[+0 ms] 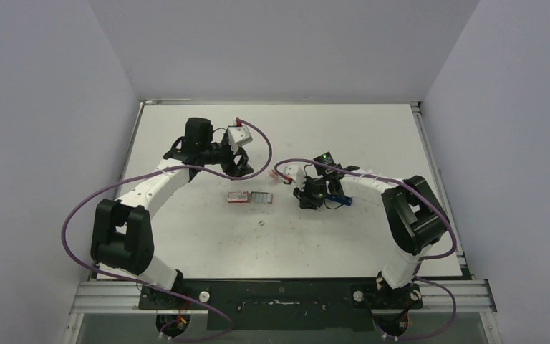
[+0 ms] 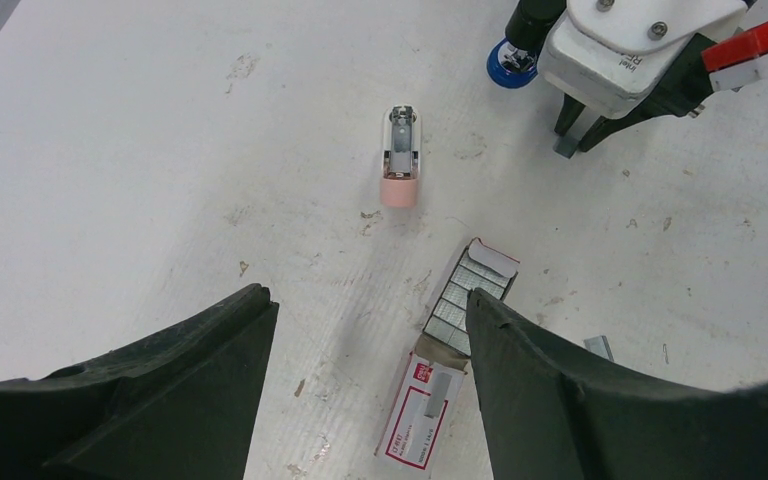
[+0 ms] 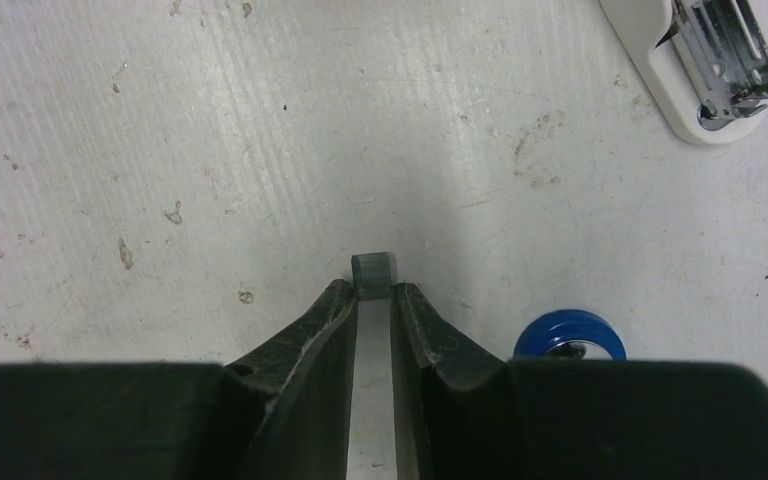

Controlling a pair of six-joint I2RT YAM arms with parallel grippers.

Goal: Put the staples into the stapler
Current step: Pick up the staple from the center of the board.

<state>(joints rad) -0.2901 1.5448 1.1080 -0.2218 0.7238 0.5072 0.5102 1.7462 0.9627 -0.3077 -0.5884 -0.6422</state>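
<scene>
Right wrist: one staple strip (image 3: pixel 372 272)

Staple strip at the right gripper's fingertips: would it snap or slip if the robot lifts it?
The staple strip looks tiny, so it is probably very light. It seems to be a row of thin staples, so a hard squeeze might snap it. Only its end sits between the tips of the right gripper, so it could slip or twist out.
</scene>
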